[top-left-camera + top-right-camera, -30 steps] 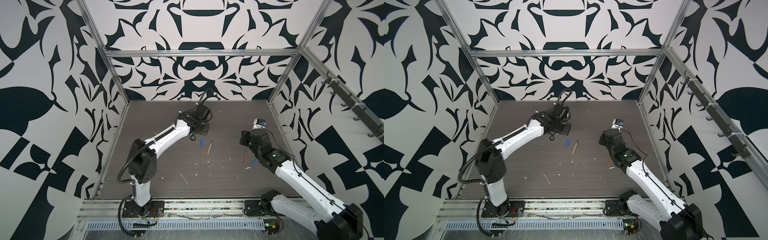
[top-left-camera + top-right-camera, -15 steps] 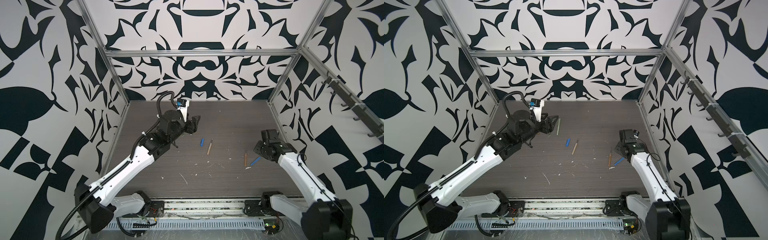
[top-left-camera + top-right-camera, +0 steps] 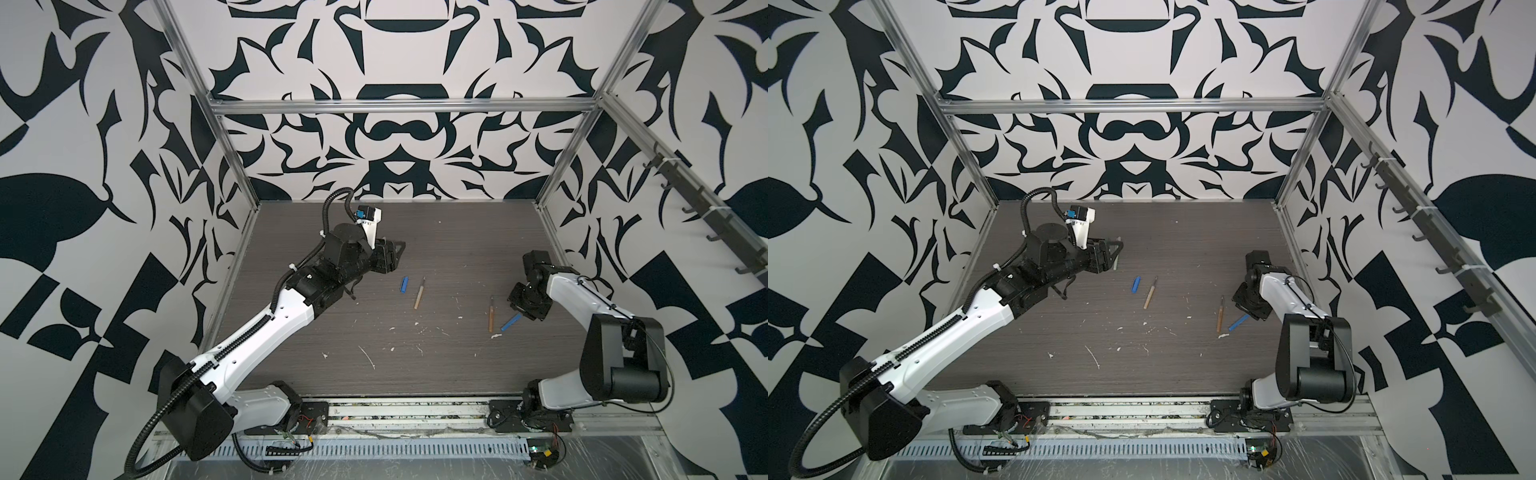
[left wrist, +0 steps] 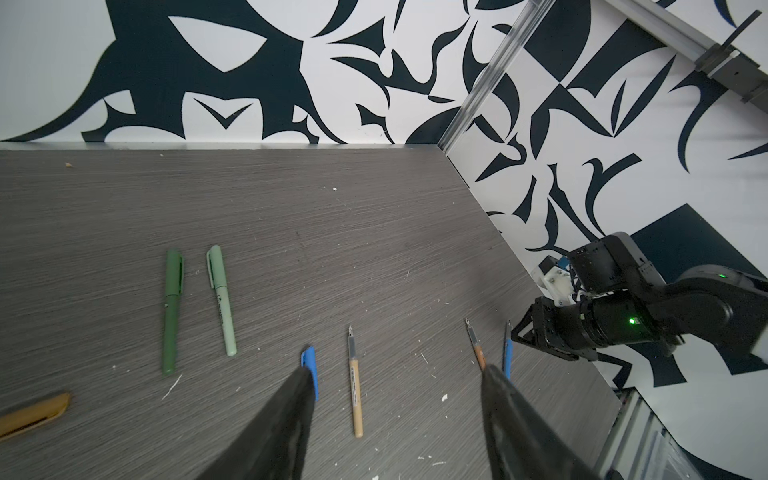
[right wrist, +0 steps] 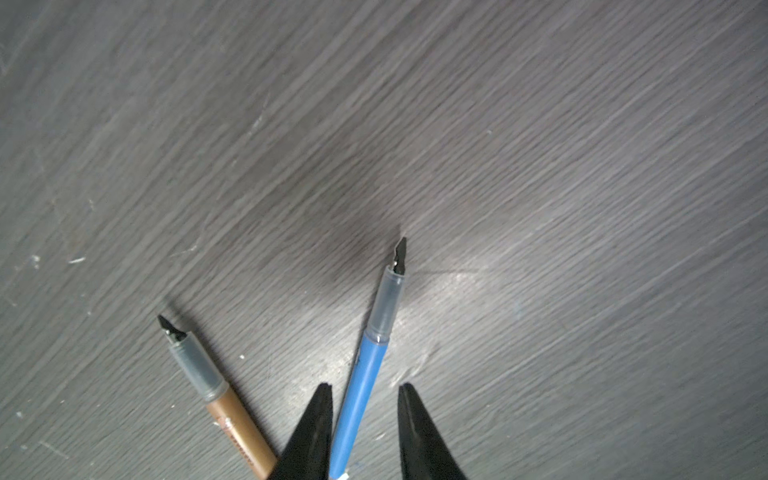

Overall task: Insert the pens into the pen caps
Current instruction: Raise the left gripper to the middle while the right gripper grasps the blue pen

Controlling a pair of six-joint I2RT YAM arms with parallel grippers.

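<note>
My right gripper [image 5: 365,386] is open and low over the table, its fingers either side of the blue pen [image 5: 365,374], with a gap on one side. The orange-brown pen [image 5: 232,419] lies just beside it. In both top views these two pens [image 3: 491,313] [image 3: 511,322] lie right of centre. My left gripper [image 4: 397,372] is open and empty, raised at the back left [image 3: 398,251]. Below it lie the blue pen cap [image 4: 311,365] and the uncapped tan pen [image 4: 355,382]. A dark green pen [image 4: 171,316] and a pale green pen [image 4: 221,299] lie capped.
An orange-brown cap [image 4: 35,415] lies at the edge of the left wrist view. White flecks [image 3: 368,357] are scattered over the dark wood-grain table [image 3: 457,249]. Patterned walls with aluminium posts [image 3: 548,199] enclose the back and both sides.
The left arm went from a folded pose to a raised, stretched one, with its gripper still at the back left. The right gripper dropped down onto the blue pen.
</note>
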